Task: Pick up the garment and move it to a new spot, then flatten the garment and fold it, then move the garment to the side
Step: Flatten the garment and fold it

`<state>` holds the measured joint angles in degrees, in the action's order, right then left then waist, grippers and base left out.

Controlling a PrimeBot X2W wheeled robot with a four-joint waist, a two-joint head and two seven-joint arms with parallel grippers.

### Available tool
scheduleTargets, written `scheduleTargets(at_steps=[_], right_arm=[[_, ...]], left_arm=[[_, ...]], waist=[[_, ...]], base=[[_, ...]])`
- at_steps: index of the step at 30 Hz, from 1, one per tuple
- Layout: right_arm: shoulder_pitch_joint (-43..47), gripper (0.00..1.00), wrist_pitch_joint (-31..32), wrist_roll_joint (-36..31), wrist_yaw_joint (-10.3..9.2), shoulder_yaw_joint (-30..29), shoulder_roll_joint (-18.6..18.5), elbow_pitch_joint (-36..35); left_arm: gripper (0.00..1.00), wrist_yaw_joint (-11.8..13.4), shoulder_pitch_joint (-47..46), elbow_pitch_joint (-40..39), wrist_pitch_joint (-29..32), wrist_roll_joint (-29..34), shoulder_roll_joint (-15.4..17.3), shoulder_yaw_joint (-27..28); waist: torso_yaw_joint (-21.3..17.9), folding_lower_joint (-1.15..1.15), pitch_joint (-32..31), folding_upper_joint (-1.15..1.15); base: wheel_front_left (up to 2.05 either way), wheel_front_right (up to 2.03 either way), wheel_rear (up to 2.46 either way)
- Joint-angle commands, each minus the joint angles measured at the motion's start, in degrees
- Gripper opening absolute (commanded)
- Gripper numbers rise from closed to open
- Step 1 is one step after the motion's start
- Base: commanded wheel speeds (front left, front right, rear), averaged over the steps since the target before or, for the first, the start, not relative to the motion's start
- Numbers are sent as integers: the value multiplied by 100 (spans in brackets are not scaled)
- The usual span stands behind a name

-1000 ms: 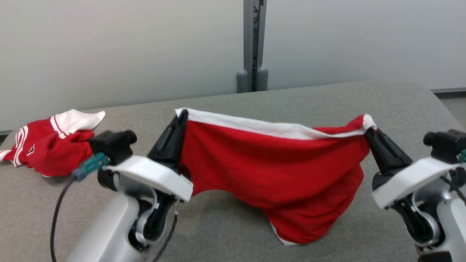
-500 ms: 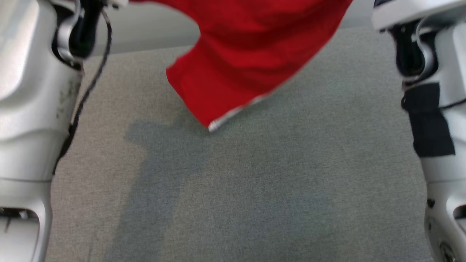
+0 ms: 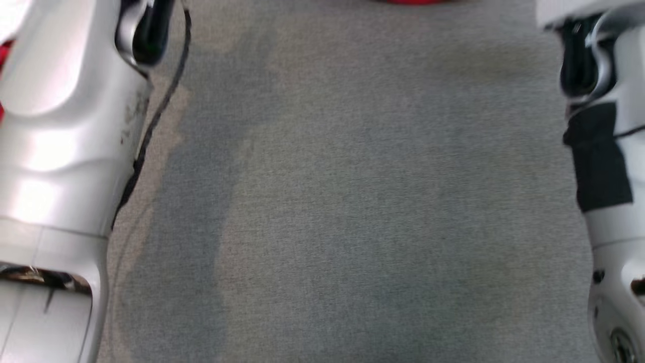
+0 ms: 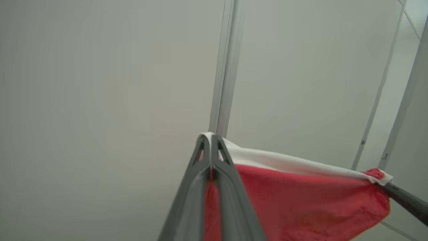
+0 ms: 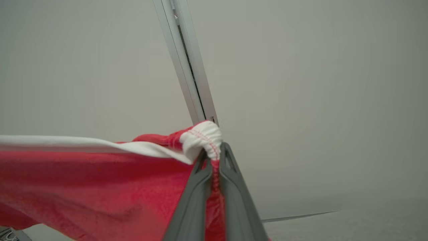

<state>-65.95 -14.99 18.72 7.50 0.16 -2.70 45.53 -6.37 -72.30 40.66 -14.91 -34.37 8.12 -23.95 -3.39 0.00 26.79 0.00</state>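
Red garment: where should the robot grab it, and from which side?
By the white waistband, at its two ends, one end effector coming in from each outer side. That hem stretches between the left end effector and right end effector, so the red garment hangs spread out below.

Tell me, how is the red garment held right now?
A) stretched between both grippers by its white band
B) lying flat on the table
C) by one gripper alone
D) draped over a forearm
A: the wrist views show the left gripper and the right gripper each shut on one end of the white band of the red garment.
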Motion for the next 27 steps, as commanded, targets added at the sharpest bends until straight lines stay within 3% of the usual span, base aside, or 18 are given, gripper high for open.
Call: scheduleTargets(at_steps=[1, 8, 13, 20, 27], right_arm=[[139, 0, -26, 70, -1, 57, -42, -103], [1120, 0, -26, 341, -1, 176, -47, -833], [1770, 0, -26, 317, -1, 308, -43, -1391], [3270, 0, -27, 371, 0, 262, -41, -2405], [4807, 0, -27, 429, -2, 135, -47, -3291]], left_arm=[[0, -22, 109, -129, -36, -8, 53, 140], [0, -87, 1151, -887, -34, 20, 79, 700], [0, -103, 1960, -1392, -33, 82, 89, 614], [0, -46, 3853, -2658, -28, 193, 172, 667], [0, 179, 5827, -3740, -28, 265, -19, 993]], waist=[[84, 0, 138, 0], [26, 0, 86, 0], [-21, 0, -86, 0], [55, 0, -598, 0], [128, 0, -1252, 0]], base=[[0, 0, 0], [0, 0, 0], [0, 0, 0], [0, 0, 0], [0, 0, 0]])
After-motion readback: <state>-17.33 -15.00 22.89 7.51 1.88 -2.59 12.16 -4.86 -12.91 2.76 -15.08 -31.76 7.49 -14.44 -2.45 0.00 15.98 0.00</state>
